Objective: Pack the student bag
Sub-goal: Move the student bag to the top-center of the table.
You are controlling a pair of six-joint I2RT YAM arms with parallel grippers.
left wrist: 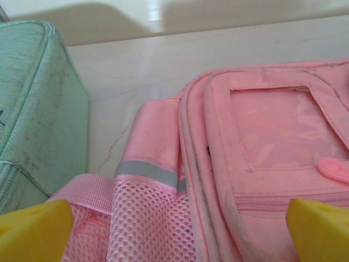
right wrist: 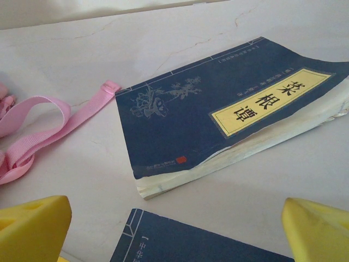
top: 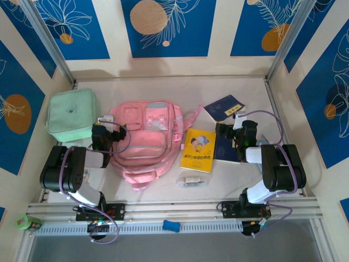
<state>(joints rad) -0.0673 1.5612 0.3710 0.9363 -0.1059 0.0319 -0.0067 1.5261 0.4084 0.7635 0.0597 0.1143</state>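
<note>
**Left Gripper Is Sitting at the Bag's Flank, Both Sets of Jaws Spread**

Nearest the arms, a small clear packet (top: 191,180) is lying close to the near edge of the table (top: 163,87), about midway along it. Just left of it and beyond, the student bag (top: 144,139) is lying flat with its front pockets up, taking up the middle-left of the table. Its long axis is running from the near edge toward the far edge.

The left gripper (left wrist: 177,234) is hanging at the bag's left flank, jaws spread wide and gripping nothing. Its yellow fingertips (left wrist: 32,229) are bracketing the mesh side pocket (left wrist: 147,224), so the bag is lying straight ahead of it and off to its right. Whether the tips are touching the fabric cannot be told. This arm is plainly the nearer one to the bag.

The right gripper (right wrist: 174,229), likewise spread and empty, is hovering over a dark blue book (top: 224,154) toward the right edge. A yellow book (top: 198,150) is lying between it and the bag. Farther on, a second dark blue book (right wrist: 234,109) with a yellow title label is lying at an angle, and a pink strap (right wrist: 49,125) is curling toward it.

Toward the far-left corner, a mint green case (top: 71,115) is sitting just beside the bag.

By this layout, opening the bag is falling to the left arm, while anything the right arm is lifting is needing to travel leftward, across the bag's long axis.
</note>
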